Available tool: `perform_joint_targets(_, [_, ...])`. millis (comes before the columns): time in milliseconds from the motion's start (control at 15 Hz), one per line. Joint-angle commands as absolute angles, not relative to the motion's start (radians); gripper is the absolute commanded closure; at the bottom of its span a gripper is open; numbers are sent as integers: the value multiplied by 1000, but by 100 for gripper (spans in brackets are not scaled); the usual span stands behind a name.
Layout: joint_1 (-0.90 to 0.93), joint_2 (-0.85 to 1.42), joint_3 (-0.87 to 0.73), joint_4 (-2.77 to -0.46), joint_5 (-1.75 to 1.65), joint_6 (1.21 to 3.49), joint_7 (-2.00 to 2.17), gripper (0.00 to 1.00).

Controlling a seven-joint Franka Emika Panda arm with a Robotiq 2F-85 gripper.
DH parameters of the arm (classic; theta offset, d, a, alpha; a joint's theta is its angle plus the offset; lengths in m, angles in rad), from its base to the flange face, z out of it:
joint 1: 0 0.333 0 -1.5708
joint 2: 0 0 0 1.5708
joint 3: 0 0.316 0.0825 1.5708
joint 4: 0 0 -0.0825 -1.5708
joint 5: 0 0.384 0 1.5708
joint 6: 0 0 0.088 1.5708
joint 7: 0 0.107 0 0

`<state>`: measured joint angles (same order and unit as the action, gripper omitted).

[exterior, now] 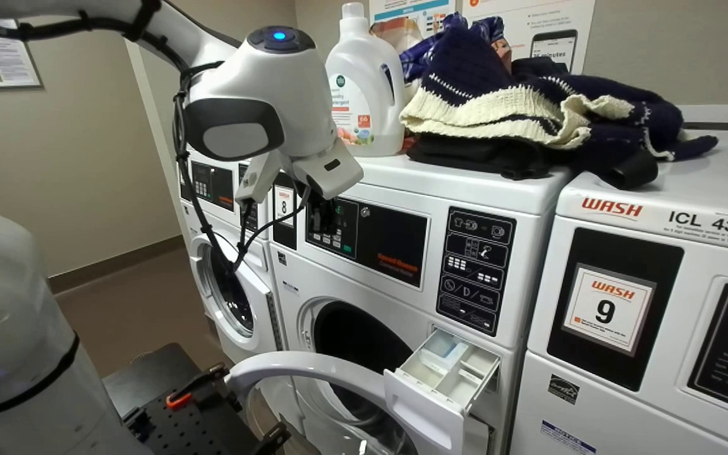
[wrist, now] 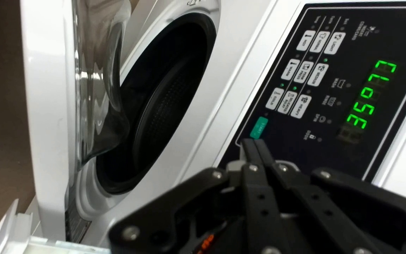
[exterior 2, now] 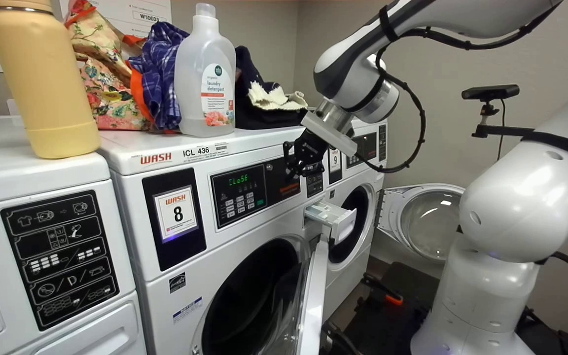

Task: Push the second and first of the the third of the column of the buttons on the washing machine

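Washing machine [exterior 2: 217, 254]: white front-loader marked WASH 8, beside washer 9 [exterior: 672, 328]; door [exterior 2: 316, 291] swung outward, detergent drawer [exterior: 424, 404] pulled out.
Control strip [exterior 2: 275, 185]: dark, high on the front; long axis crosswise, climbing gently left to right in an exterior view, running steeply from upper right to lower left in the wrist view.
Buttons [wrist: 303, 72]: on the strip, pale rectangles three by three, near the green START key [wrist: 259, 127].
Button long axis: same slant as the strip; lettering lies sideways in the wrist view, reading downward.
Third column: HEAVY [wrist: 301, 106], DELICATES [wrist: 287, 103], COLD [wrist: 275, 98]; the column nearest START.
Green lights: lit beside MEDIUM [wrist: 318, 74], DELICATES and COLD.
Display [wrist: 370, 95]: "CLoSE", green.
Jaws: on the gripper [wrist: 254, 141]; pressed together side by side, nothing held. Tips overlap the strip just below START in the wrist view; contact cannot be told.
Hidden: strip's lower end in the wrist view, behind the gripper; part of the display and keypad in an exterior view.
Cut off: door, at the bottom of both exterior views.
Hard to make out: button legends in both exterior views, too small to read; dark fingers against dark strip.
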<state>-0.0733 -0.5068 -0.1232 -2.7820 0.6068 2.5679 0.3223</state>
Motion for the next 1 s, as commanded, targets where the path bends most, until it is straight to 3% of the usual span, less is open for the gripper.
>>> perform_joint_targets(0, [-36, -474, -102, -2782, 702, 2627, 349, 98])
perform_joint_targets(933, [4, -383, 19, -2782, 914, 2743, 358, 98])
